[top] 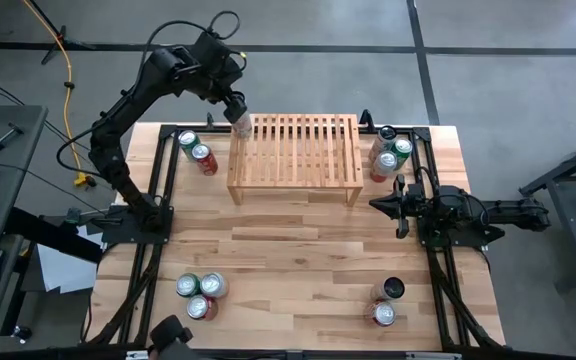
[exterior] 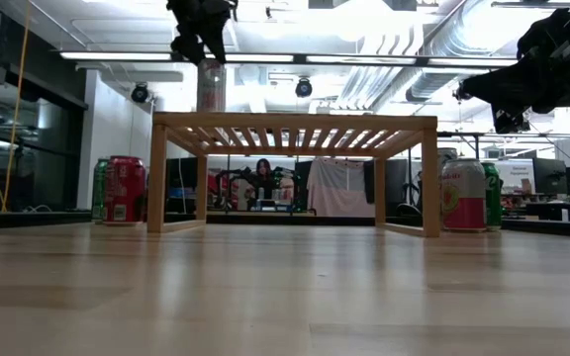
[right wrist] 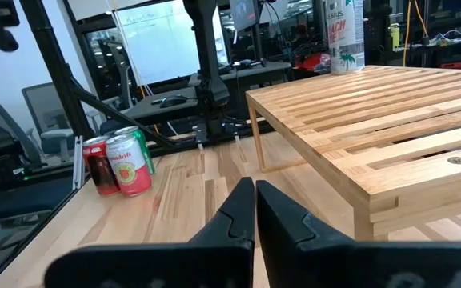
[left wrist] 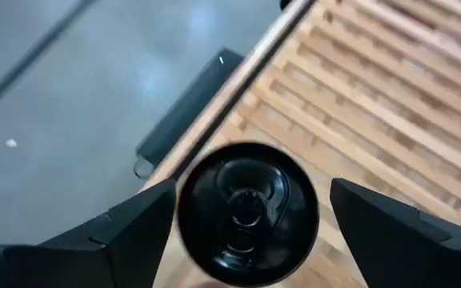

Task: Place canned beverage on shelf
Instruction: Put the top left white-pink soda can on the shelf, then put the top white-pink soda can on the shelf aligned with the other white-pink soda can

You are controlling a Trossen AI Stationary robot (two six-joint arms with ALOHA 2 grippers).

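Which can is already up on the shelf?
The pale can at the shelf's far-left corner, standing upright under the left gripper, jaws open around it. All other cans sit on the table in corner clusters.

The left gripper (top: 239, 116) hangs high on its outstretched arm, jaws spread wide; the right gripper (top: 379, 205) waits low, jaws closed.

- Shelf (top: 294, 158): light wood, slatted top.
- Can on shelf (left wrist: 247, 213): black top; pale side with red lettering (right wrist: 342, 36).
- Table (top: 298, 260): pale wood planks.
- Table cans (right wrist: 119, 164): red and green.
- Arms: dark.
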